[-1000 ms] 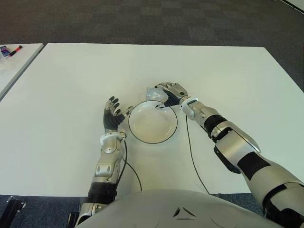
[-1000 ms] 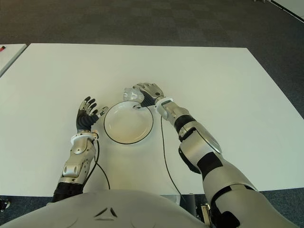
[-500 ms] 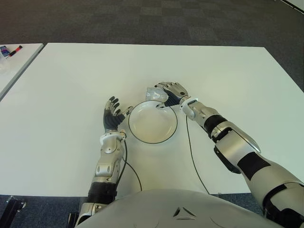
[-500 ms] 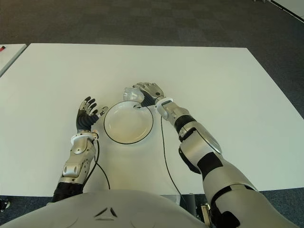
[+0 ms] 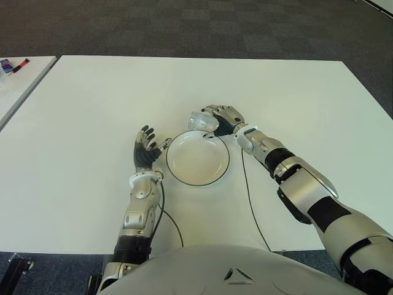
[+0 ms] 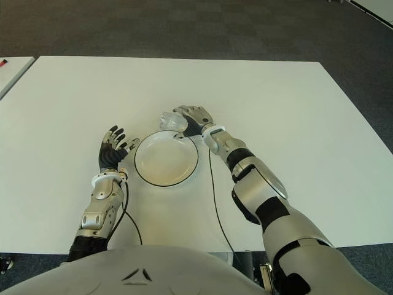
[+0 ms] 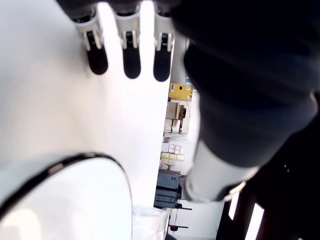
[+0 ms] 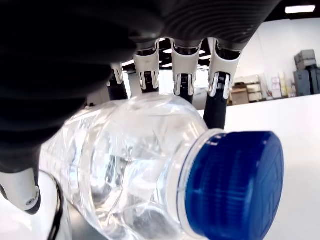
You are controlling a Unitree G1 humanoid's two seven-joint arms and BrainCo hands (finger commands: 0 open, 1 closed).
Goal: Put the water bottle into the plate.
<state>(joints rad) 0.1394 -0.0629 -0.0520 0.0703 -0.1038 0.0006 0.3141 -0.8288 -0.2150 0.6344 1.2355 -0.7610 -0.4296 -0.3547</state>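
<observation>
Bottle lift under way at plate's far rim.

Right hand [image 5: 222, 118] wraps its fingers around the clear water bottle [image 5: 201, 121], blue cap [image 8: 233, 186] toward the wrist camera; compared with a second ago the bottle sits slightly higher and farther from the robot, so it looks raised, not lowered. It is held over the far edge of the black-rimmed white plate [image 5: 198, 157], not inside it. Left hand [image 5: 146, 149], fingers spread and holding nothing, shows just left of the plate over the white table [image 5: 80, 110]. Judgement: grasp secured; carry over the dish and release remain.

plate [image 5: 198, 158] mid-table [image 5: 86, 104] | bottle [image 5: 201, 121] behind rim | left hand [image 5: 145, 149] left
</observation>
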